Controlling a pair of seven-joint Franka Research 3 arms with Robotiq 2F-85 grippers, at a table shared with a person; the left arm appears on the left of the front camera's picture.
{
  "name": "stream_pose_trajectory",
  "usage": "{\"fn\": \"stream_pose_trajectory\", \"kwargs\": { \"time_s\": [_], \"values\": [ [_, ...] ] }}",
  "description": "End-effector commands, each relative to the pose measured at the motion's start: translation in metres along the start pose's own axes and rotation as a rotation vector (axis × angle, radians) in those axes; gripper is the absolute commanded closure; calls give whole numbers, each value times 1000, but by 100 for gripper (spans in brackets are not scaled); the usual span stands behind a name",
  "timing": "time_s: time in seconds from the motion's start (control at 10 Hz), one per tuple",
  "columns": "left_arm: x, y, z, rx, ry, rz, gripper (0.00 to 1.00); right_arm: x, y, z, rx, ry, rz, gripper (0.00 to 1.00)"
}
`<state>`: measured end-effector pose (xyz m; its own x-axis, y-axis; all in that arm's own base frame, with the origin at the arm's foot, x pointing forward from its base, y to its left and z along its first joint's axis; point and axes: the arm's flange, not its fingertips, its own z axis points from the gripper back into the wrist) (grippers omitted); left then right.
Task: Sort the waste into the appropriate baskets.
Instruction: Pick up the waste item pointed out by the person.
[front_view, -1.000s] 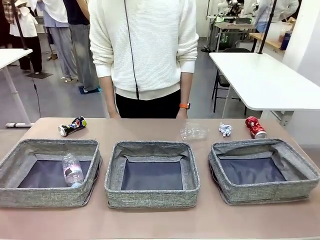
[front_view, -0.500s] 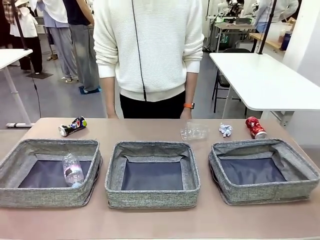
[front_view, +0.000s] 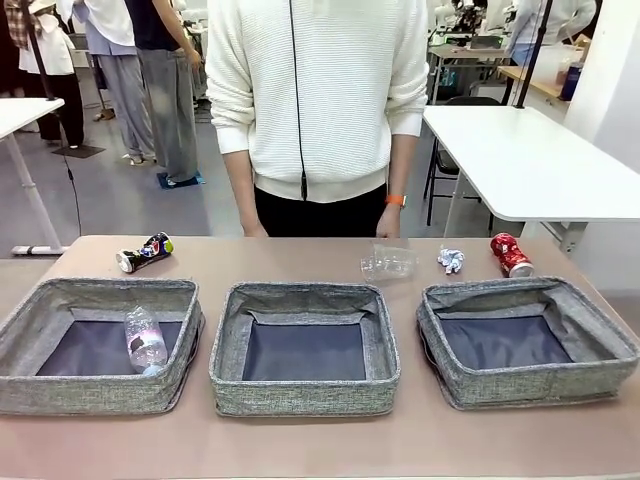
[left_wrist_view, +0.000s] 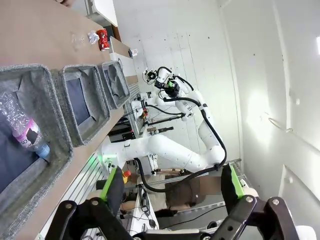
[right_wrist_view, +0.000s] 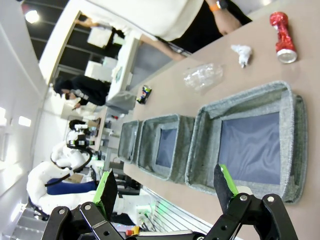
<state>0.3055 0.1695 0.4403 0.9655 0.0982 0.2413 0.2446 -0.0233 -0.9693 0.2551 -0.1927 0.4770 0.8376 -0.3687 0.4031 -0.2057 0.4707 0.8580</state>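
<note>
- A clear plastic bottle with a blue cap lies on its side on the dark bottom of the left grey woven-fabric basket, close to that basket's right wall.
- The middle grey basket and the right grey basket stand in one row with it, each showing a bare dark bottom.
- Behind the left basket, a dark multicoloured can lies on its side on the table.
- Behind the gap between the middle and right baskets, a clear plastic cup lies on its side. To its right come a crumpled white paper wad and then a crushed red can, all three apart from one another.
- The left gripper hangs close by the left basket, rolled so that the row of baskets runs away from it. Its green-padded fingers are spread wide with nothing between them.
- The right gripper hovers tilted at the near side of the right basket, its jaws likewise wide apart and empty.
- The tan tabletop carries everything. A person in a white ribbed sweater stands at its far edge, arms down, with an orange wristband on one wrist.
- A white table stands beyond on the right, and other people stand on the grey floor at the far left.
- The person's hands dip behind the table's far edge and are partly cut off. The cup's outline is faint against the tabletop.
</note>
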Motion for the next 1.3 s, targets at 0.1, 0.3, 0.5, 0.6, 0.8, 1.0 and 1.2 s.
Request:
{"fn": "stream_pose_trajectory", "kwargs": {
  "time_s": [0.1,0.3,0.5,0.6,0.8,1.0,1.2],
  "values": [
    [-5,2,-2,-5,2,-24,0,3,1,0,20,-17,25,0],
    [-5,2,-2,-5,2,-24,0,3,1,0,20,-17,25,0],
    [-5,2,-2,-5,2,-24,0,3,1,0,20,-17,25,0],
    [-5,2,-2,-5,2,-24,0,3,1,0,20,-17,25,0],
    [-5,2,-2,-5,2,-24,0,3,1,0,20,-17,25,0],
    [-5,2,-2,-5,2,-24,0,3,1,0,20,-17,25,0],
    [-5,2,-2,-5,2,-24,0,14,4,-31,-66,41,100,0]
  ]
}}
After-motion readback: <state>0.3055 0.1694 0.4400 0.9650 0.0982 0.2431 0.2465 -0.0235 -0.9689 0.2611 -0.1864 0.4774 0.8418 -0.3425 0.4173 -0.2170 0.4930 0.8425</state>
